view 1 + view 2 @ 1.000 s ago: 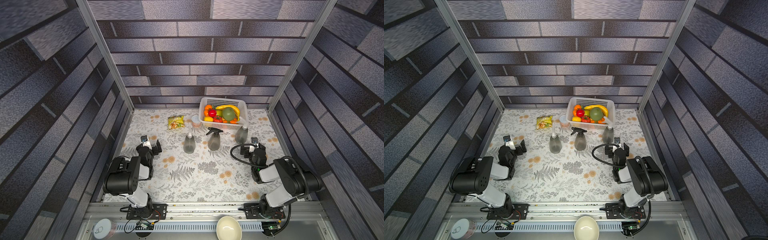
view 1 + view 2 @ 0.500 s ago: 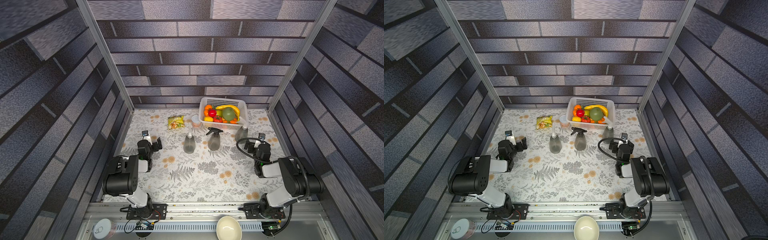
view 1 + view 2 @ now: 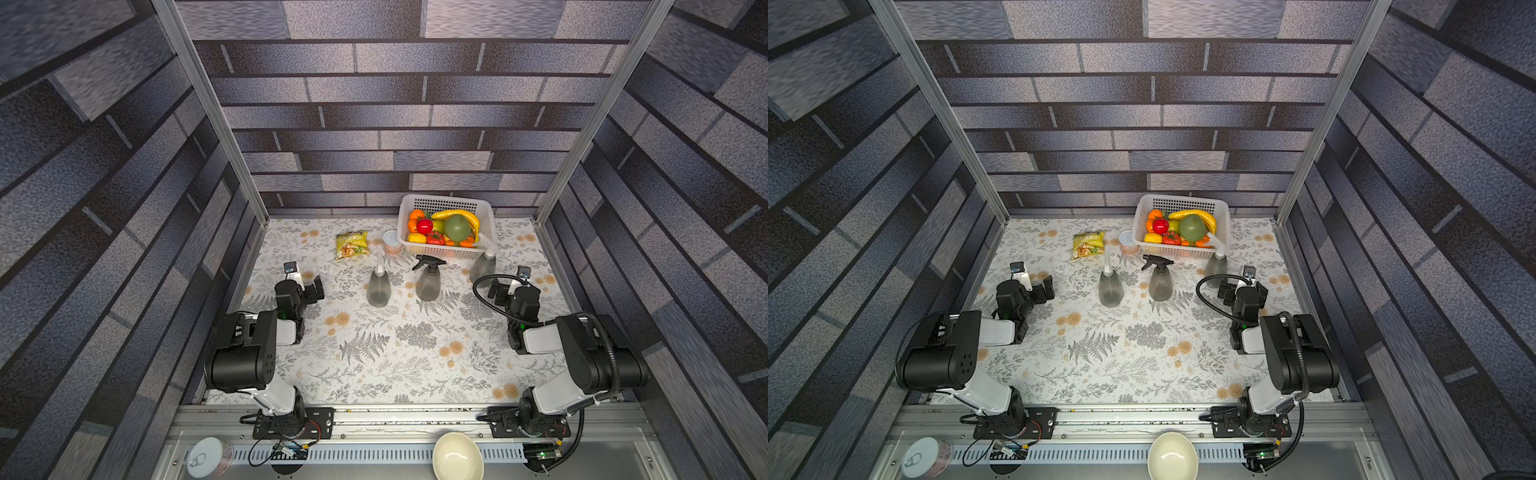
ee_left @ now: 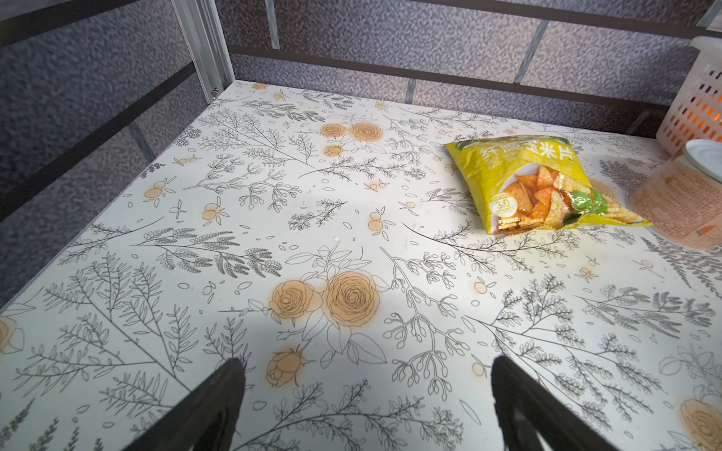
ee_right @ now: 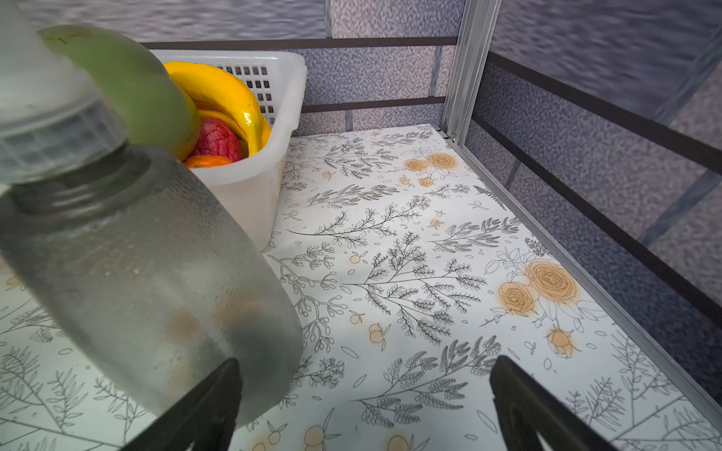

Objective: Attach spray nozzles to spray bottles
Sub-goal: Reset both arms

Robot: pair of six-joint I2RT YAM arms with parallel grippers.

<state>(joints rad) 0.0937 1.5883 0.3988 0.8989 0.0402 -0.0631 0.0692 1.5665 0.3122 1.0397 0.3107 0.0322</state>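
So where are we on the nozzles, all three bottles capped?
Looks done: the left bottle carries a clear nozzle, the middle bottle the black nozzle, the right bottle a second clear nozzle. In hand: nothing; left hand and right hand are open and empty. Left: maybe tightening. Threads show under the right bottle's collar, so I can't confirm it's seated.
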